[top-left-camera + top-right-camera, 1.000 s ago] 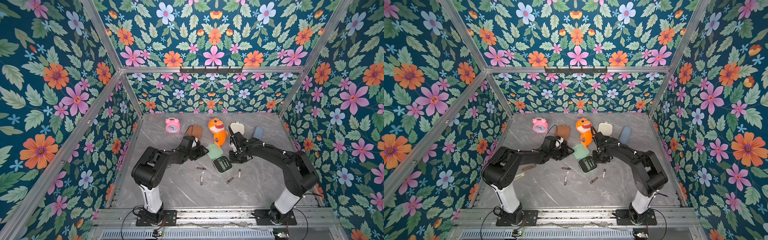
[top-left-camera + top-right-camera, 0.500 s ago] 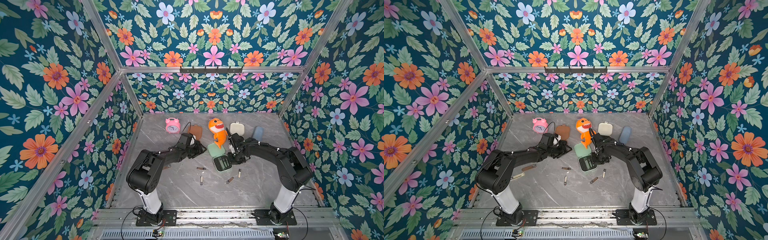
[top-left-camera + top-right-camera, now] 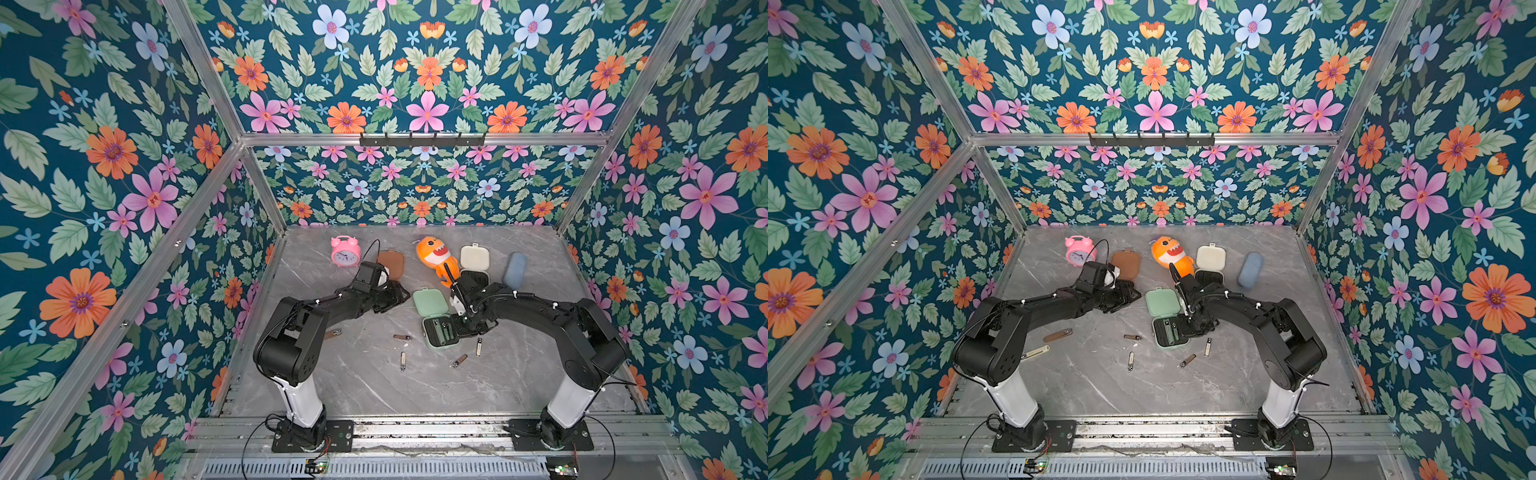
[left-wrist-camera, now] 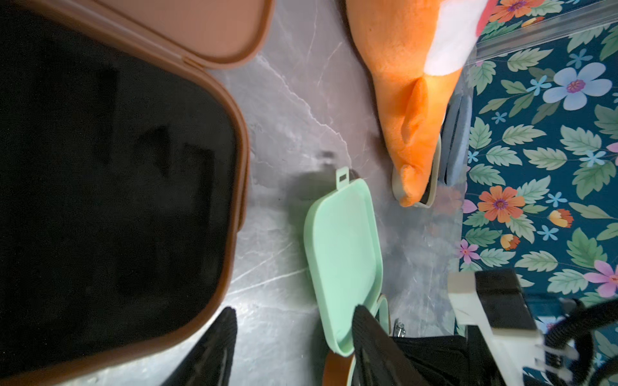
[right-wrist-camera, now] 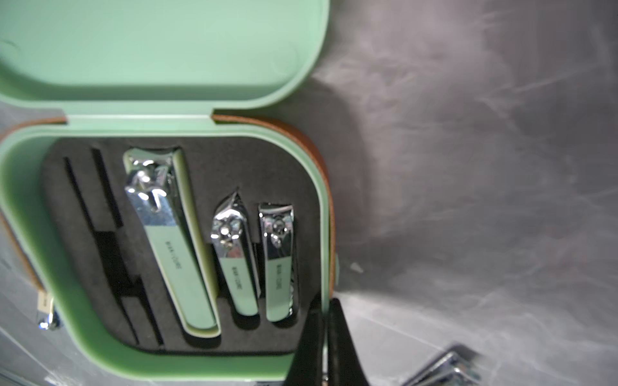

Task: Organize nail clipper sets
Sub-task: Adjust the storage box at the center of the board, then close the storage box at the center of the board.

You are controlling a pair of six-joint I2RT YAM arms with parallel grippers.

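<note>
On the grey marble surface (image 3: 374, 395) inside the floral enclosure (image 3: 124, 174), the mint green case (image 5: 20, 207) lay open, three clippers (image 5: 234, 254) seated in its black insert (image 5: 274, 173). The right gripper (image 5: 324, 334) was pressed together at that case's rim; the left gripper (image 4: 294, 310) hung with its jaws apart beside the open brown case (image 4: 242, 150).

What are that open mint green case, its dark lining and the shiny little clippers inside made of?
Mint green rounded-square case: likely hard plastic, smooth matte shell, moulded rim. Dark insert: looks like foam, dull, with cut slots. Three clippers: polished metal, mirror glints; pale green lever faces, perhaps coated.
</note>
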